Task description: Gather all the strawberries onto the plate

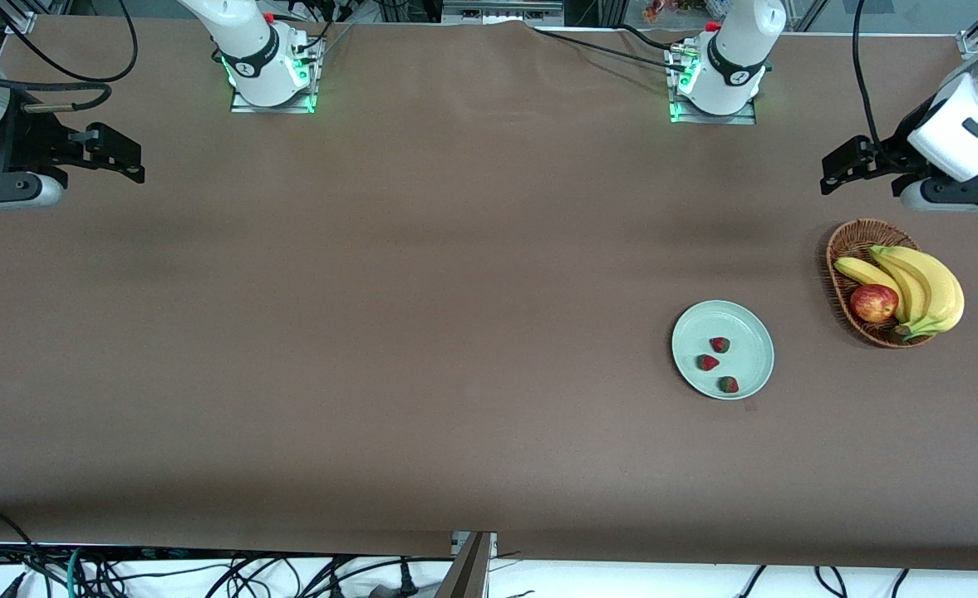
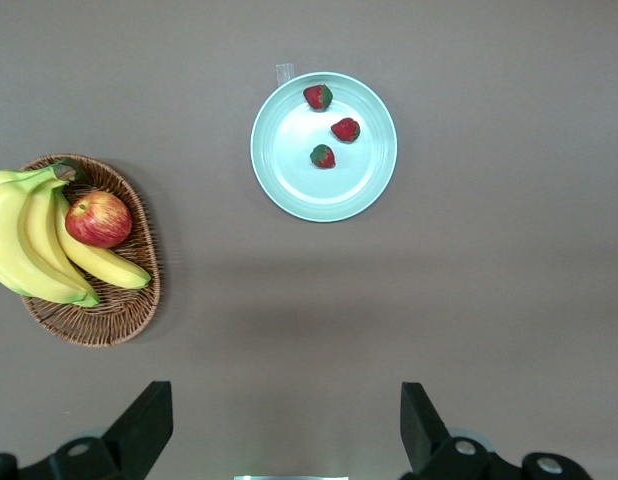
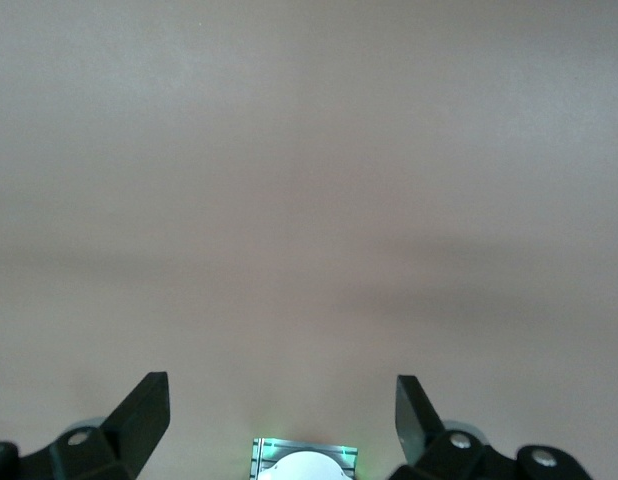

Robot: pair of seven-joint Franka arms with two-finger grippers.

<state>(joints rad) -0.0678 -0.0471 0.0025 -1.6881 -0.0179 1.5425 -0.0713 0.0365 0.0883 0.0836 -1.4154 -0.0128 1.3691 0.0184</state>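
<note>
While all three strawberries [image 1: 719, 344] lie in the plate [image 1: 754, 328], the nearer left gripper [image 1: 839, 166] and right gripper [image 1: 115, 152] hover spread apart and empty.

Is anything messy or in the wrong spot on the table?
Nothing stands out. All three strawberries lie inside the plate, and the apple and bananas sit in the basket. Both the left gripper and right gripper wait open.
</note>
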